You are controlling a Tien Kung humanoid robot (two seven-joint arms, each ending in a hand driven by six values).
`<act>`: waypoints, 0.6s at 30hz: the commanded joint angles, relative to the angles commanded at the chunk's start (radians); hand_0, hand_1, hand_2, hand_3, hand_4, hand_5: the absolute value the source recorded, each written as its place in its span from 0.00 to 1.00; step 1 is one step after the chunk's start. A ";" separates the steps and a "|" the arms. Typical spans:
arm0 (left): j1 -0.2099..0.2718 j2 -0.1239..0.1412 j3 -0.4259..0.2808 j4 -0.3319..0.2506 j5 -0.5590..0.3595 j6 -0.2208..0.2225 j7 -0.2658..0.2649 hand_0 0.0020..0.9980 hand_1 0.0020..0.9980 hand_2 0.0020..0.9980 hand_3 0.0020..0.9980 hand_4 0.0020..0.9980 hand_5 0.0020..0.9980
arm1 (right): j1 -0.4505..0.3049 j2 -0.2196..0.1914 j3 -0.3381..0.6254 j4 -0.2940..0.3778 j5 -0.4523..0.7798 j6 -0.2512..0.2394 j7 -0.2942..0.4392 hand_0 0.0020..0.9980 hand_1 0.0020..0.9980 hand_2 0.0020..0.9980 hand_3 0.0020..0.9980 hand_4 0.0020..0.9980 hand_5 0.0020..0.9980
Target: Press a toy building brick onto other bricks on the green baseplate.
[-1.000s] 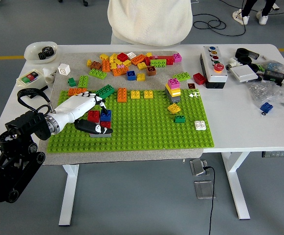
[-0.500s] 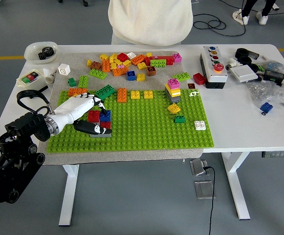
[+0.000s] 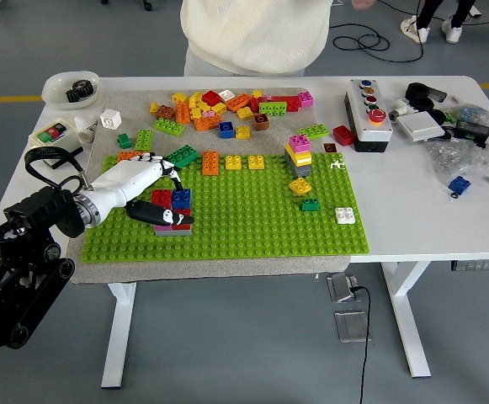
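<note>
- The left hand [image 3: 147, 187] is seen reaching in from the left edge, low over the left part of the green baseplate [image 3: 252, 220], which lies flat on a grey mat [image 3: 101, 147] on the white desk [image 3: 412, 198].
- The white fingers [image 3: 162, 164] are stretched toward the right and slightly spread, while the black thumb [image 3: 162, 216] lies below them; between thumb and fingers a small cluster of bricks is bracketed.
- That cluster consists of a red brick [image 3: 161, 199] and a blue brick [image 3: 181, 198] side by side, with a further red brick [image 3: 181, 214] just below the blue one; all are stacked on a grey brick on the baseplate, studs up.
- Whether a brick is actually clasped cannot be told; the thumb appears to rest against the cluster's near side.
- The cluster's long axis runs roughly left to right, parallel to the baseplate's near edge.
- A tall stack topped by a pink brick [image 3: 299, 143] stands upright at the baseplate's middle right, with a yellow brick [image 3: 300, 186] and a small green brick [image 3: 310, 204] near it.
- A pile of loose bricks [image 3: 219, 108] lies on the mat beyond the baseplate.
- A button box [image 3: 367, 114] sits on the desk to the right.
- A person in a cream top [image 3: 257, 34] stands at the far side.
</note>
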 joint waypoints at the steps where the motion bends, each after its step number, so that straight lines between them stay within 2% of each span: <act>1: -0.002 0.000 -0.007 -0.012 0.000 0.000 0.000 1.00 0.95 0.87 0.60 1.00 0.66 | 0.001 0.000 0.000 0.000 0.001 -0.001 0.000 0.75 0.64 0.69 0.61 0.87 0.52; 10: -0.002 0.001 -0.058 -0.079 0.000 -0.013 0.011 1.00 0.94 0.85 0.61 1.00 0.66 | -0.001 0.001 -0.001 0.000 -0.001 0.000 0.000 0.75 0.64 0.69 0.61 0.87 0.52; 11: -0.001 0.001 -0.066 -0.083 0.000 -0.009 0.011 1.00 0.88 0.83 0.72 1.00 0.67 | -0.001 0.001 -0.001 0.000 -0.002 0.000 0.000 0.75 0.64 0.69 0.61 0.87 0.52; 16: 0.014 -0.005 -0.134 -0.108 0.000 0.045 0.007 1.00 0.88 0.83 0.72 1.00 0.67 | 0.000 0.002 -0.002 0.000 -0.005 0.000 0.000 0.75 0.64 0.69 0.61 0.87 0.52; 17: 0.015 -0.005 -0.140 -0.110 0.000 0.049 0.007 1.00 0.86 0.82 0.76 1.00 0.67 | 0.000 0.002 -0.002 0.000 -0.006 0.000 0.000 0.75 0.64 0.69 0.61 0.87 0.52; 18: 0.021 -0.007 -0.160 -0.118 0.000 0.058 0.003 1.00 0.86 0.82 0.76 1.00 0.67 | 0.000 0.002 -0.002 0.000 -0.007 0.000 0.000 0.75 0.64 0.69 0.61 0.87 0.52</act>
